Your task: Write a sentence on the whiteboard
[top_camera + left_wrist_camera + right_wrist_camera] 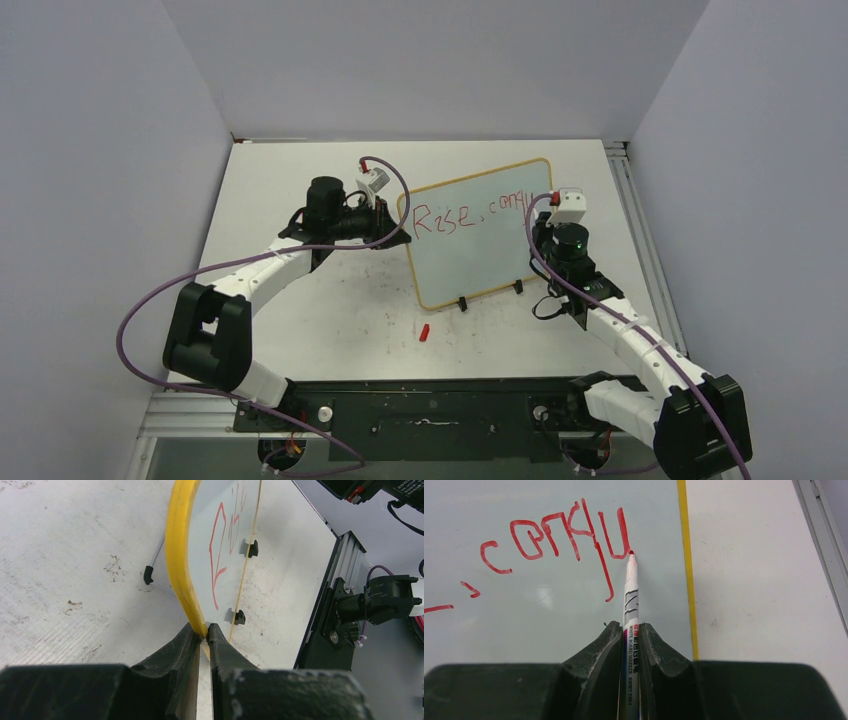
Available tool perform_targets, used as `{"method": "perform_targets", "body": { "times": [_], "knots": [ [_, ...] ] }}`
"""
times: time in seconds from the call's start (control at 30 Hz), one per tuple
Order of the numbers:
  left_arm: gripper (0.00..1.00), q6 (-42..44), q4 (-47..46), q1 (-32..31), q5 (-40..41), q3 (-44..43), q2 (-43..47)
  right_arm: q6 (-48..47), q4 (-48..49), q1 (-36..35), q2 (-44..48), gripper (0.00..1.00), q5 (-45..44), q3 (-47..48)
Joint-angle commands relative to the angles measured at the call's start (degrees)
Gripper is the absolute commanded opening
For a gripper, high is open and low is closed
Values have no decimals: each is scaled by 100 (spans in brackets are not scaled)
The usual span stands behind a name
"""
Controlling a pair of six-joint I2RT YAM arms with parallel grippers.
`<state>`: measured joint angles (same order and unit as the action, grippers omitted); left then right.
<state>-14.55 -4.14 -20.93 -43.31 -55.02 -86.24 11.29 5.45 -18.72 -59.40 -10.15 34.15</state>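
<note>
Centre-left in the overhead view, the left gripper [397, 222] is clamped on the frame of the whiteboard [480, 255], which stands tilted mid-frame. The sentence [554, 535], in red, reads "Rise, conqu" across the board's top. At right, the right gripper [630, 630] is closed on the marker [630, 590], whose tip meets the end of the "u" near the right frame. Writing appears to be mid-word. With little room left, the next stroke likely calls for tight lettering or dropping to a second line.
</note>
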Motion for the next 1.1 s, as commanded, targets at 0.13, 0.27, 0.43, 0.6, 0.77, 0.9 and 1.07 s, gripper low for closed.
{"method": "perform_targets", "body": {
  "times": [0.13,0.27,0.43,0.6,0.77,0.9,1.07],
  "knots": [
    [0,152,-54,-25,-6,-230,306,18,-37,52,267,5,-298,166],
    [0,145,-60,-25,-5,-233,302,-29,21,107,473,5,-161,164],
    [0,136,-70,-25,-10,-237,307,-79,201,257,457,5,157,146],
    [0,144,-74,-25,-10,-236,310,-138,369,361,387,5,506,146],
    [0,145,-69,-25,-8,-230,308,-171,466,445,294,5,757,147],
    [0,145,-69,-25,-14,-237,307,-164,474,485,232,5,765,149],
    [0,145,-74,-25,-16,-237,308,-150,468,527,154,5,729,161]
  ]
}}
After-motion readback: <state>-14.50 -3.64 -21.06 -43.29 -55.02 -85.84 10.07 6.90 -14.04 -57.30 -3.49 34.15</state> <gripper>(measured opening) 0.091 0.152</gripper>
